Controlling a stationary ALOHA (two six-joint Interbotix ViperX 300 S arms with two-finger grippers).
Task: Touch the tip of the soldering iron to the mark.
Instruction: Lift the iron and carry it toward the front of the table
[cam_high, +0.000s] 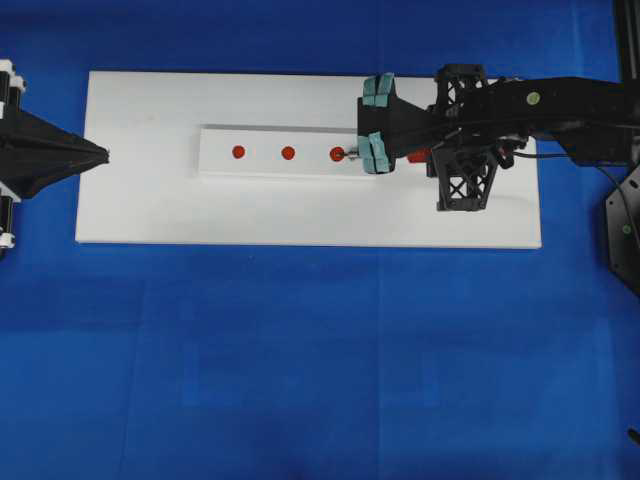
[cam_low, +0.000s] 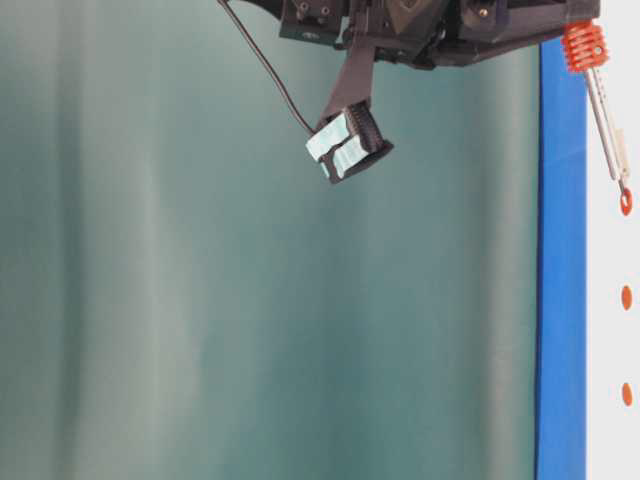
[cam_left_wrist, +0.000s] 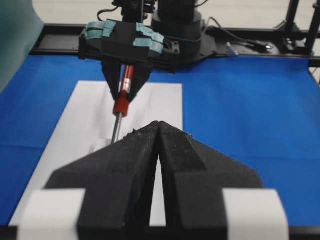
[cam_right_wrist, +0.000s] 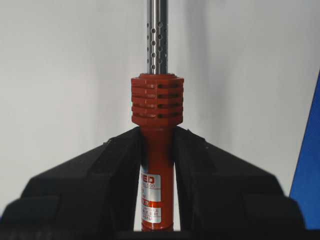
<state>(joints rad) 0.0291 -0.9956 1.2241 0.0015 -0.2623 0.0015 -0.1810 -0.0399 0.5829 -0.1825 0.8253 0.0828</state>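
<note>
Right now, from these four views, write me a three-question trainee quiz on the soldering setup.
1. True or false: the right gripper is shut on the soldering iron.
2. Which red dot on the white block is the tip nearest in the overhead view: A) the outer dot by the left gripper, B) the mark in the middle, C) the outer dot on the right arm's side?
3. Fill in: the left gripper's jaws are ____ and hold nothing.

Key: 1 true; 2 C; 3 shut.
</note>
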